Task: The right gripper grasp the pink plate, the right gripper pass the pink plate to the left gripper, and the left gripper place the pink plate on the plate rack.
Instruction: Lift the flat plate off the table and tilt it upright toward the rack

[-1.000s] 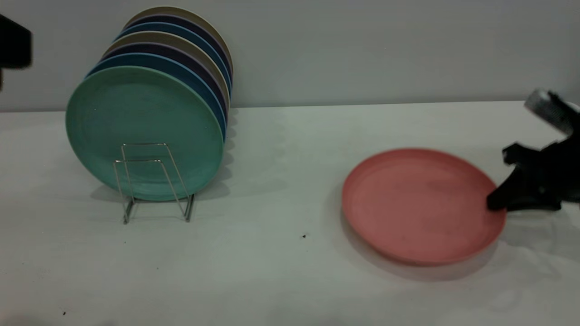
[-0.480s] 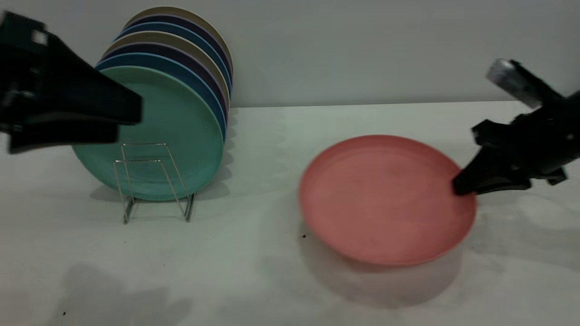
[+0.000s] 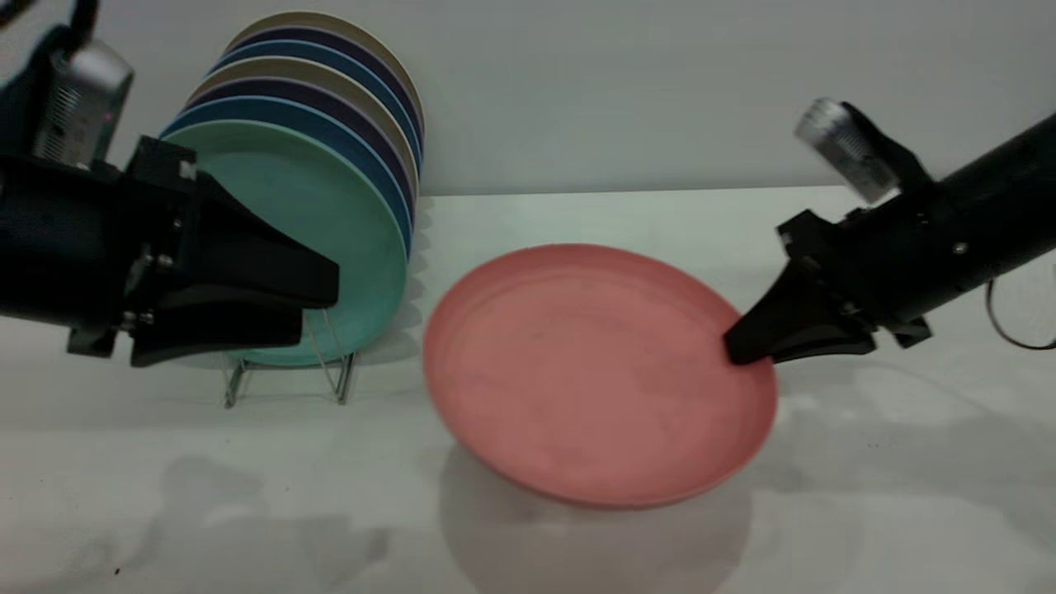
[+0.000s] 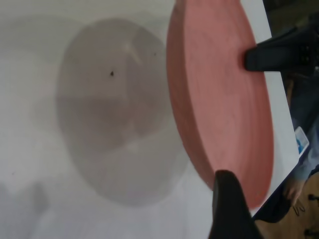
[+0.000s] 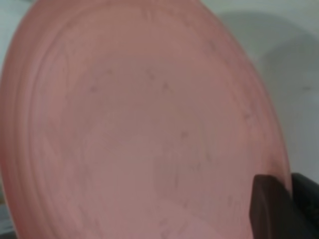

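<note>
The pink plate (image 3: 594, 371) (image 4: 224, 94) (image 5: 144, 129) hangs tilted above the white table, its hollow face turned toward the exterior camera. My right gripper (image 3: 738, 351) is shut on its right rim, one finger (image 5: 271, 206) lying over the rim. The left wrist view shows that same gripper (image 4: 269, 52) at the plate's far edge. My left gripper (image 3: 320, 307) is level with the plate, a short gap left of its near rim, jaws open and pointing at it. One of its fingers (image 4: 227, 199) shows beside the plate's edge. The plate rack (image 3: 233, 388) stands behind the left gripper, its loops mostly hidden.
Several plates stand upright in the rack, a teal-green plate (image 3: 363, 239) at the front. The table (image 3: 907, 495) carries the plate's shadow underneath it. Past the table's edge a person's hand (image 4: 294, 191) shows in the left wrist view.
The right gripper has lifted the pink plate off the table and carried it left. The left arm has come in from the left, in front of the rack.
</note>
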Robot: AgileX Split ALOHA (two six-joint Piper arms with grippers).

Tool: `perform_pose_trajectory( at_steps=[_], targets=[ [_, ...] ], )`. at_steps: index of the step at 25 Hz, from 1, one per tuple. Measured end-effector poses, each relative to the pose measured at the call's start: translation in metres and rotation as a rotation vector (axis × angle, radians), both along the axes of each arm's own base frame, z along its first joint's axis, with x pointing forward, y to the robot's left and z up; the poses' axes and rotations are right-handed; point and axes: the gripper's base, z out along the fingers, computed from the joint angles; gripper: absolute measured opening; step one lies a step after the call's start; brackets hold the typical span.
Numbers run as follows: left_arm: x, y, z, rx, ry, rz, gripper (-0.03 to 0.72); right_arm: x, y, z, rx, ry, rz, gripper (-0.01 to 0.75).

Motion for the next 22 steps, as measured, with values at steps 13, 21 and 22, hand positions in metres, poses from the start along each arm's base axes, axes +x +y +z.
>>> perform_pose_trajectory(
  at_steps=[13,21,22],
  targets=[
    [0.005,0.0,-0.004,-0.031,0.015,0.053,0.394,-0.008,0.031,0.024,0.107,-0.05,0.097,0.02],
    [0.006,0.0,-0.004,-0.034,0.013,0.06,0.385,-0.023,0.079,0.033,0.178,-0.073,0.192,0.02],
    [0.006,0.0,-0.004,-0.035,0.013,0.059,0.375,-0.025,0.084,0.034,0.196,-0.08,0.201,0.02]
  ],
)
